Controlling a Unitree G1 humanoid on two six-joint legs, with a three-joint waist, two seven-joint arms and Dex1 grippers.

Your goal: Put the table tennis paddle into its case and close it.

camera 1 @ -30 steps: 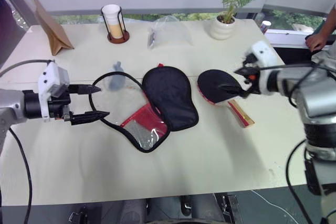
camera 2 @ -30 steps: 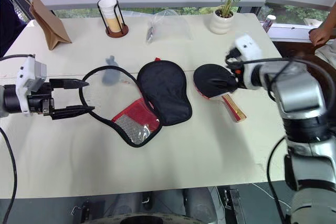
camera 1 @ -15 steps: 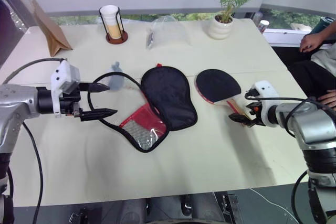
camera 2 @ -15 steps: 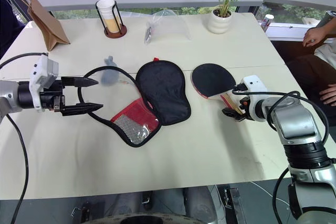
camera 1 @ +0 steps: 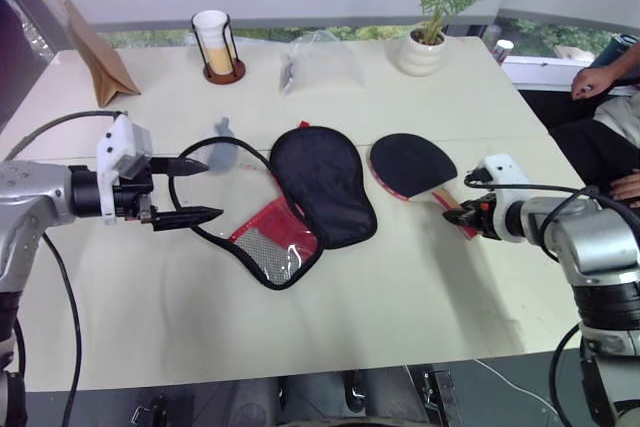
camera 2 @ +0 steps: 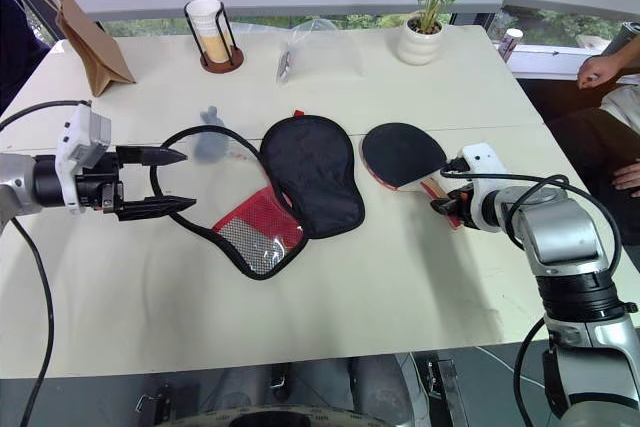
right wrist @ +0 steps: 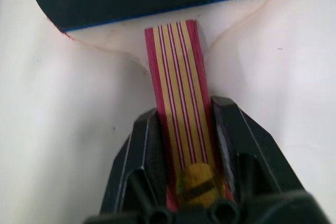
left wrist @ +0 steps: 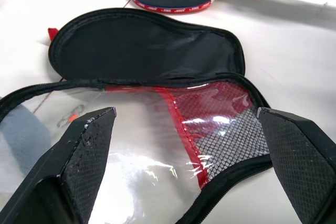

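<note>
The table tennis paddle (camera 1: pixel 413 164) lies flat on the table right of centre, black face up, its wood-and-red handle (right wrist: pixel 177 77) pointing toward my right gripper (camera 1: pixel 462 211). That gripper is shut on the handle's end, one finger on each side. The case (camera 1: pixel 320 187) lies open at the table's middle, its black half beside the paddle and its red mesh panel (camera 1: pixel 275 237) toward me. My left gripper (camera 1: pixel 212 188) hangs open at the case's left edge, fingers spread either side of the clear flap (left wrist: pixel 131 145).
Along the back of the table (camera 1: pixel 330 337) stand a brown paper bag (camera 1: pixel 95 42), a cup holder (camera 1: pixel 217 45), a clear plastic bag (camera 1: pixel 320 62) and a potted plant (camera 1: pixel 430 42). A small grey-blue object (camera 1: pixel 222 152) lies by the case. A person's hand (camera 1: pixel 600 72) rests at far right.
My right gripper came down from over the paddle's face to the handle's end and closed on it. The left gripper stays open by the case.
</note>
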